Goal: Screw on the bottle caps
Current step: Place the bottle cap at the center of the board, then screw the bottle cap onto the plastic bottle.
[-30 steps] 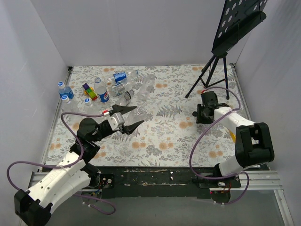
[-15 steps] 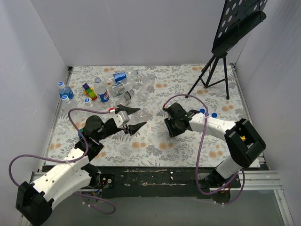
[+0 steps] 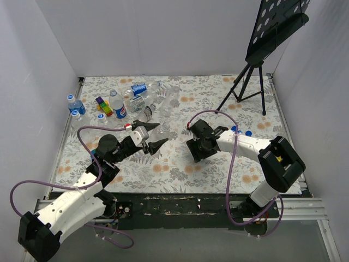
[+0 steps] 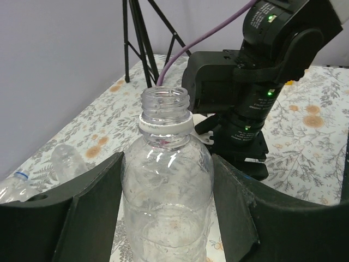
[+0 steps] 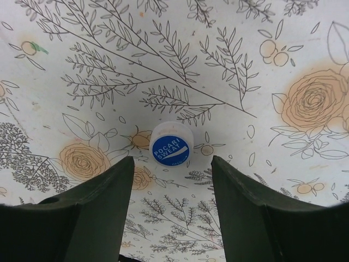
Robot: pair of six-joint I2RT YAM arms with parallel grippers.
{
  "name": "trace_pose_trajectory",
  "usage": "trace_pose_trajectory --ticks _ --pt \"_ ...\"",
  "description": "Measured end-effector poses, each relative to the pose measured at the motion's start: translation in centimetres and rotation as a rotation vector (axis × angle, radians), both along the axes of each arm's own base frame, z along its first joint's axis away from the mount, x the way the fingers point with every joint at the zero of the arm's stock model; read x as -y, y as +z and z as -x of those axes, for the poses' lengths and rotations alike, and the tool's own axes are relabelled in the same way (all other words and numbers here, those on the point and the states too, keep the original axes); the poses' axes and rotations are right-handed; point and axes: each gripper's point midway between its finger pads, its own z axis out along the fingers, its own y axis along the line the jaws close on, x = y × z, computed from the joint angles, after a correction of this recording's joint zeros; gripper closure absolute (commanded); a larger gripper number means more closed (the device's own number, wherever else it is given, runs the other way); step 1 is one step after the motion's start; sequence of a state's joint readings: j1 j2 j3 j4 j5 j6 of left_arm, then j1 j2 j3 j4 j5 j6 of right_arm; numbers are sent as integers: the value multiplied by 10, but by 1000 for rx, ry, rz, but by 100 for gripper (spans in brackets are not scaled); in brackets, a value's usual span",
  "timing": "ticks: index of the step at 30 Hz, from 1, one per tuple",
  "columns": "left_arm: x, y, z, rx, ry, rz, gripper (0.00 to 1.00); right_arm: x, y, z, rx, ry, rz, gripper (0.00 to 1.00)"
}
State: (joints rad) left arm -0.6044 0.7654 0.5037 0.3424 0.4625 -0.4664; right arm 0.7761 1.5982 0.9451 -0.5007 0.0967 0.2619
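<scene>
My left gripper is shut on a clear bottle and holds it upright. Its open mouth with a white ring has no cap. From above, that gripper is left of centre, its bottle's mouth toward the right arm. My right gripper hangs open above the floral table. A blue-topped bottle cap printed POCARI SWEAT lies flat below the gap, untouched. In the top view the right gripper hides that cap. A few more blue caps lie to its right.
Several bottles lie in a pile at the back left. With them are capped upright ones and coloured toy blocks. A black tripod stand occupies the back right. White walls close three sides.
My right arm has swung from the right side to the table's middle, facing the held bottle, and its jaws now stand open over a cap. The left gripper with its bottle barely shifted.
</scene>
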Motion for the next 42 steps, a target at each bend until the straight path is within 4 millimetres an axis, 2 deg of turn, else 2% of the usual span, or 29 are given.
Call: trace_pose_trajectory --ticks 8,20,33,36,42 --pt "-12 9 -11 10 99 31 99 -12 17 -10 35 9 -19 43" --pt "-14 9 -14 9 117 33 99 -9 7 -12 23 2 20 51" --pt "-14 9 -14 8 115 32 100 -8 0 -9 7 10 42 55" --pt "-14 9 -13 9 113 32 100 -8 -2 -9 3 11 47 63" --pt "-13 8 -13 10 107 29 100 -9 1 -10 6 14 49 69"
